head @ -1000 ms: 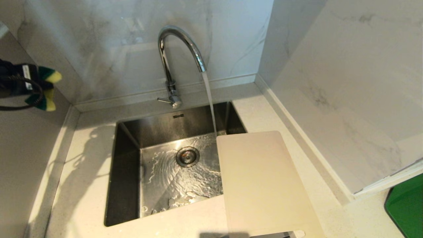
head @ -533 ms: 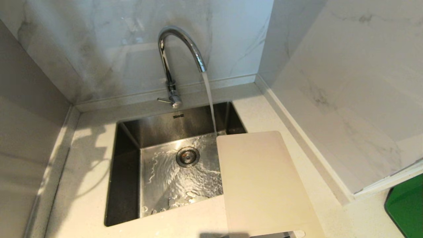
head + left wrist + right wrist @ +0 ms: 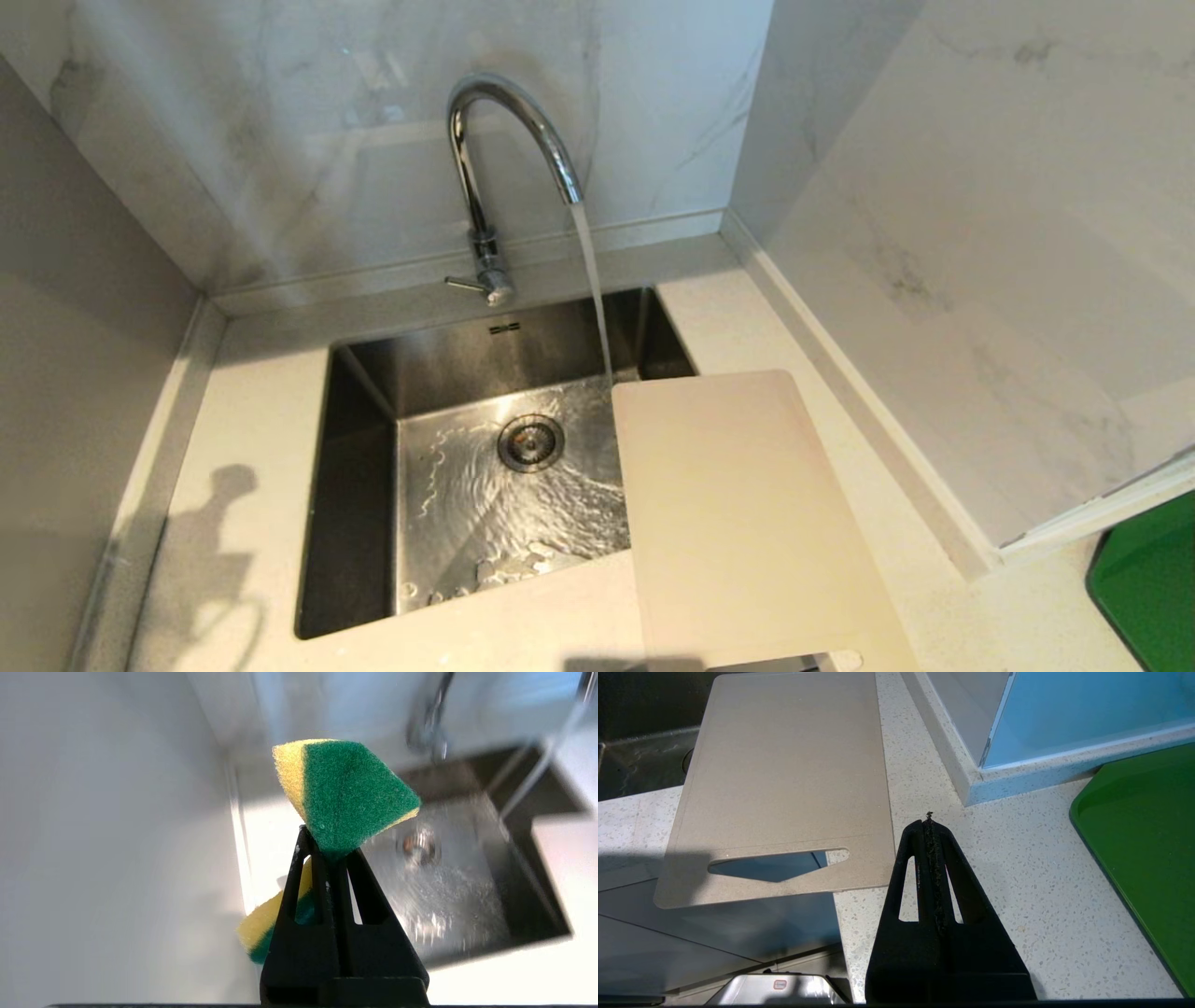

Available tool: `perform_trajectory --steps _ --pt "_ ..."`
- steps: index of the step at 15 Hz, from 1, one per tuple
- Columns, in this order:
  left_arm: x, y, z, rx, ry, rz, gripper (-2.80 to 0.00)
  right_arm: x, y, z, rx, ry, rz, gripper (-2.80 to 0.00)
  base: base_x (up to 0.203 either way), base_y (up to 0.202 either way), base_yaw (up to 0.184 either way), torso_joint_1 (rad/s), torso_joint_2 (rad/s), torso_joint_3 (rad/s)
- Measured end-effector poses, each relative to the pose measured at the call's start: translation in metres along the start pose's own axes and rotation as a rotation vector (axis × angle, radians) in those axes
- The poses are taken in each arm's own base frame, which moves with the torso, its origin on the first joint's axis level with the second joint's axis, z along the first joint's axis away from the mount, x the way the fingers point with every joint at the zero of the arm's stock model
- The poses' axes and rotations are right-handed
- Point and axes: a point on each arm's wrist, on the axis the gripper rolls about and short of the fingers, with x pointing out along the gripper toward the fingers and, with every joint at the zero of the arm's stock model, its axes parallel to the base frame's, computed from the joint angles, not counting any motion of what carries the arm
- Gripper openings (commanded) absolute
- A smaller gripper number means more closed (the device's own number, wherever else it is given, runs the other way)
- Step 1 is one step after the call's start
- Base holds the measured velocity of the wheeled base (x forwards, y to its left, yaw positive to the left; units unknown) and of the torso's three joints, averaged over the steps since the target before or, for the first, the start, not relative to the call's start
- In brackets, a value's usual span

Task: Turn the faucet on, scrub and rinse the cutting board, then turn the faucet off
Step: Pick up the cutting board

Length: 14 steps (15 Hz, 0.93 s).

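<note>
Water running from faucet [image 3: 509,140] into sink [image 3: 364,523]. Cutting board [image 3: 738,523] flat on counter [image 3: 252,411], at sink's right edge, far corner over the basin, near end past counter's front edge. Probably stiff, light, slippery when wet; best held by slot handle [image 3: 777,863]. Left gripper [image 3: 329,847] pinched tight on soft sponge [image 3: 345,793]. Right gripper [image 3: 930,826] empty, fingers together, beside board.

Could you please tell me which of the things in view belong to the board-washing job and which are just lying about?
Part of the job:
- faucet, running into the sink
- cutting board, lying partly over the sink's edge
- sponge, pinched in the left gripper

Just lying about:
- green tray on the counter
- right gripper, shut and empty
</note>
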Motion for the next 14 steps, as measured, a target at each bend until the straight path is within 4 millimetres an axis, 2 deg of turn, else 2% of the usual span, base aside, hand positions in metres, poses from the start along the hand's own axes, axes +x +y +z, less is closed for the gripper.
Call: perform_trajectory --steps 2,4,8,10,14 --pt "-0.016 -0.001 -0.037 -0.002 0.030 -0.001 -2.80 0.000 0.000 0.000 0.000 0.000 0.000 -2.80 0.000 0.000 0.000 0.000 0.00 0.000" --pt "-0.030 -0.003 -0.081 -0.011 0.069 0.002 -2.80 0.000 0.000 0.000 0.000 0.000 0.000 -2.80 0.000 0.000 0.000 0.000 0.00 0.000" --pt "-0.046 -0.006 -0.152 -0.027 0.125 0.011 -2.80 0.000 0.000 0.000 0.000 0.000 0.001 -2.80 0.000 0.000 0.000 0.000 0.00 0.000" --pt "-0.043 -0.006 -0.176 -0.057 0.138 0.001 -2.80 0.000 0.000 0.000 0.001 0.000 0.000 -2.80 0.000 0.000 0.000 0.000 0.00 0.000" --pt "-0.040 -0.004 -0.206 -0.061 0.115 -0.089 -2.80 0.000 0.000 0.000 0.000 0.000 0.000 -2.80 0.000 0.000 0.000 0.000 0.00 0.000"
